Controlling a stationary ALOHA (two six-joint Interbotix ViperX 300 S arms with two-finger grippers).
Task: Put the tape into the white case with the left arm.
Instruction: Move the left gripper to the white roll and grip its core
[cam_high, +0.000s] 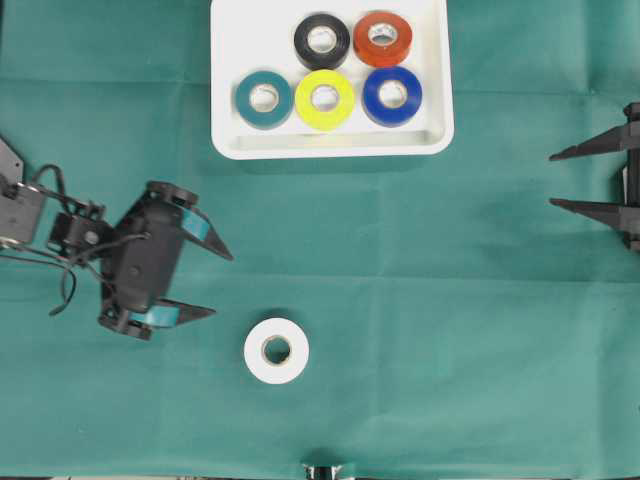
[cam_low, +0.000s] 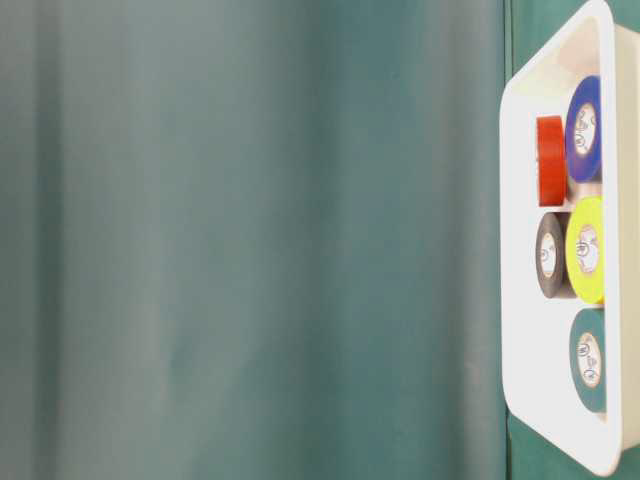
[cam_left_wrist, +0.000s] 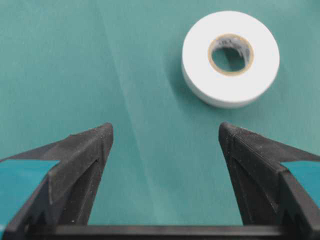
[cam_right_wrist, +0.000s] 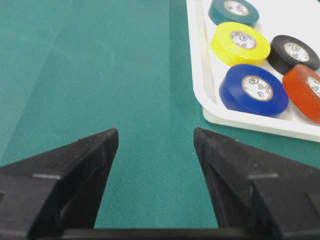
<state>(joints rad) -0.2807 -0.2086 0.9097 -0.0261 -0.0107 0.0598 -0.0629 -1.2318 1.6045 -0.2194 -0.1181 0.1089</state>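
A white tape roll (cam_high: 276, 350) lies flat on the green cloth near the front middle; the left wrist view has it ahead and to the right of the fingers, tape (cam_left_wrist: 230, 57). My left gripper (cam_high: 222, 284) hovers left of the roll, open, nothing between its teal-banded fingers (cam_left_wrist: 85, 155). The white case (cam_high: 228, 100) sits at the back middle; the table-level view shows it at the right edge, case (cam_low: 525, 330). My right gripper (cam_high: 552, 179) rests at the right edge, open and empty, with the case (cam_right_wrist: 240, 119) ahead to its right.
Inside the case lie several rolls: teal (cam_high: 264, 98), yellow (cam_high: 324, 99), blue (cam_high: 392, 95), black (cam_high: 322, 40) and red (cam_high: 383, 38). Bare tray floor remains at the case's left back (cam_high: 250, 35). The left arm's loose cable (cam_high: 60, 290) trails at the left edge.
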